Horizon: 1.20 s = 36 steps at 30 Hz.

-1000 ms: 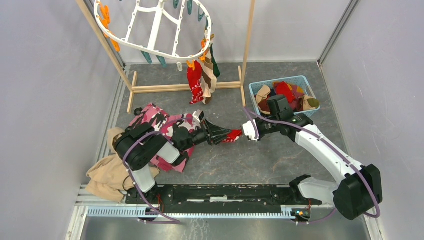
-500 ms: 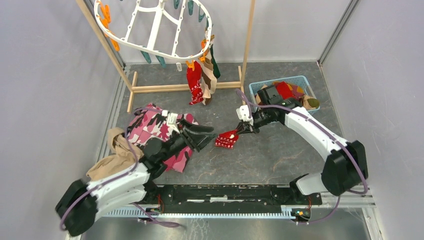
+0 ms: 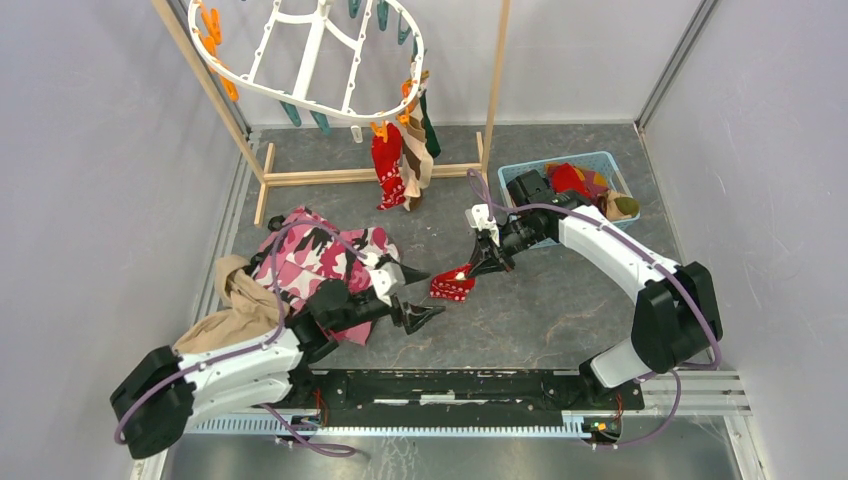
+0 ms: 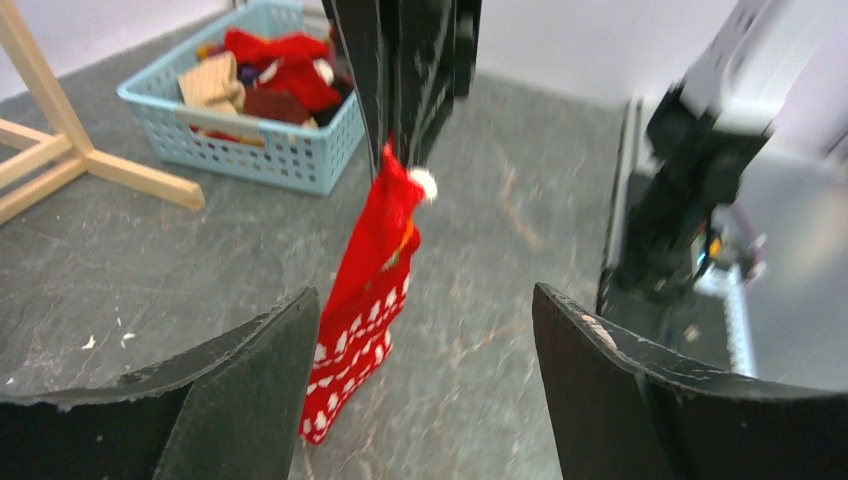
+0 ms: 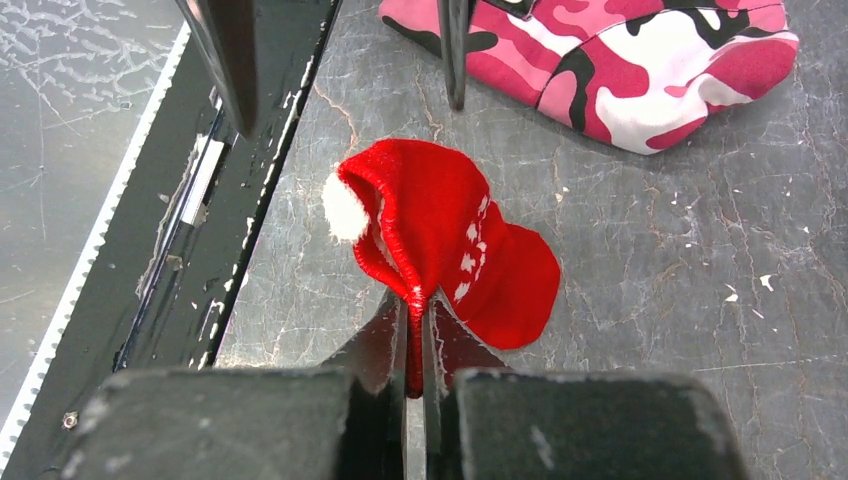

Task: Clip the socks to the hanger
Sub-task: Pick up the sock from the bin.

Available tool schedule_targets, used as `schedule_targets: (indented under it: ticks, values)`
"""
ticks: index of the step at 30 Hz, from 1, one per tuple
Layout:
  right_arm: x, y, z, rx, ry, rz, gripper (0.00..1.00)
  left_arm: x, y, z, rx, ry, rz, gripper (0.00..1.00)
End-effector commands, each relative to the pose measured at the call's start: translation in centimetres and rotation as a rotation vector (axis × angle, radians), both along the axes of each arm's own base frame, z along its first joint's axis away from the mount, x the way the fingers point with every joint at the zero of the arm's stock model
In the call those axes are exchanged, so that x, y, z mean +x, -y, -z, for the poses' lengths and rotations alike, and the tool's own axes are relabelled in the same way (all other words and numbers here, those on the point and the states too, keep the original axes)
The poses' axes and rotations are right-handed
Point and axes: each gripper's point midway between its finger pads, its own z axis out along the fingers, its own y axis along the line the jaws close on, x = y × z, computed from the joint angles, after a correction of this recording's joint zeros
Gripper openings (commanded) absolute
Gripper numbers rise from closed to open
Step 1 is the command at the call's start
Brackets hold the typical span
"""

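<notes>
On the grey worktop (image 3: 560,310) the white hanger (image 3: 309,60) hangs at the far side between wooden poles (image 3: 495,80), with a few socks (image 3: 392,165) clipped at its near right rim. A pink camouflage garment (image 3: 318,252) lies at the left, and a blue basket (image 3: 545,163) holding more of them stands at the right. Between these two, the right claw (image 3: 478,263) is closed on the upper edge of a red sock (image 3: 452,287) with white pattern, whose lower end hangs free above the worktop. The left claw (image 3: 417,296) is just beside it, with its fingers wide apart and nothing between them.
</notes>
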Motion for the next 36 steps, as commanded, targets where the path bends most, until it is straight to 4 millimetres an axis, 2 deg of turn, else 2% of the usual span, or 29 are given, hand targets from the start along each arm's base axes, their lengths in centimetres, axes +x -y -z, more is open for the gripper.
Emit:
schedule_targets:
  ticks: [1,4,9,13,16,19,21,22,25,30,32,36]
  values:
    - [0.0,-0.6,-1.1,0.036,0.002,-0.005,0.00,1.5,1.6,-1.8,0.078,0.230,0.012,0.83]
    - [-0.1,-0.6,-1.1,0.034,0.006,-0.007,0.01,2.5,2.2,-1.4,0.101,0.235,-0.012,0.82]
    - [-0.3,-0.7,-0.9,0.032,0.002,-0.016,0.03,3.1,2.9,-1.9,0.072,0.244,-0.023,0.80]
    - [-0.4,-0.8,-1.0,0.035,0.008,-0.022,0.04,3.4,3.7,-2.0,0.062,0.218,-0.018,0.68]
    - [-0.4,-0.8,-0.9,0.033,0.012,-0.021,0.05,3.3,4.2,-2.2,0.028,0.193,-0.006,0.55]
    - [-0.4,-0.8,-1.0,0.034,0.015,-0.022,0.06,3.2,4.4,-2.3,0.005,0.171,0.002,0.28]
    - [-0.4,-0.8,-1.0,0.036,0.019,-0.024,0.09,3.0,4.3,-2.5,-0.014,0.156,0.002,0.06]
    - [-0.5,-0.8,-1.1,0.039,0.022,-0.025,0.10,3.0,4.2,-2.6,-0.025,0.145,-0.005,0.03]
    - [-0.3,-0.7,-1.6,0.043,0.042,-0.021,0.25,2.9,3.3,-3.0,-0.088,0.109,-0.041,0.02]
    - [0.7,-0.8,-2.7,0.068,0.122,0.054,0.53,2.1,0.6,-3.8,-0.281,-0.013,-0.113,0.02]
    - [0.9,-1.0,-3.2,0.093,0.139,0.080,0.58,1.7,-0.2,-4.3,-0.347,-0.042,-0.123,0.02]
    - [0.6,-1.8,-4.6,0.166,0.115,0.077,0.61,1.2,-1.1,-5.5,-0.444,-0.086,-0.124,0.02]
